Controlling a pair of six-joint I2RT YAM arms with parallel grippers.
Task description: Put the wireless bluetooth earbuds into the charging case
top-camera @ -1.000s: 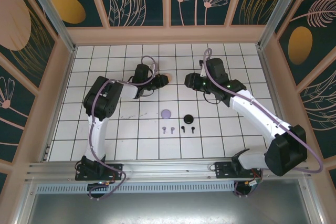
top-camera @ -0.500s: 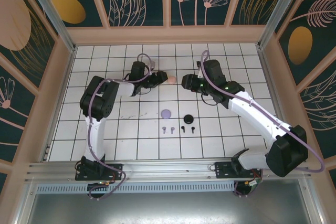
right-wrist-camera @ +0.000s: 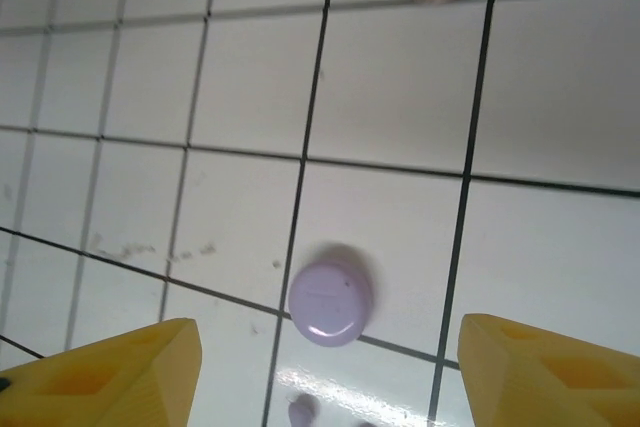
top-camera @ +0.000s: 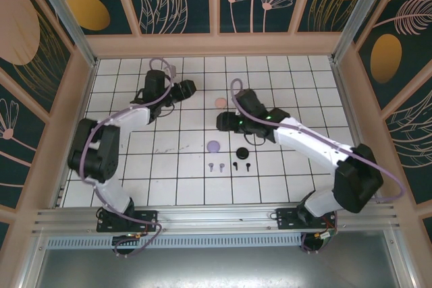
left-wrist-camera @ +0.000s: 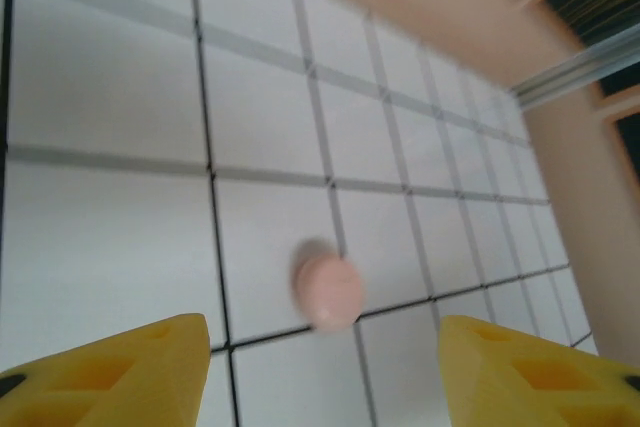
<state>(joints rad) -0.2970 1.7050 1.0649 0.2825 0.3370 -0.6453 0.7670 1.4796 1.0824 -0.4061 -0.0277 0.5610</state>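
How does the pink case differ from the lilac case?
The pink case is pink, the lilac case pale purple. The pink case lies farther back on the tiles, with no earbuds beside it; the lilac case has two lilac earbuds on its near side. Both are round discs lying free.

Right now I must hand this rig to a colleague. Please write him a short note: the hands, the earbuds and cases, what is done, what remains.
Left hand: open, empty, moving up and away from the pink case.
Right hand: open, empty, above the lilac case.
Things: the lilac earbuds and black earbuds lie loose on the tiles, on the arm-base side of the lilac case and the black case.
Done: nothing certain; I cannot tell whether the pink case is filled.
Left: put the lilac and black pairs into their cases.
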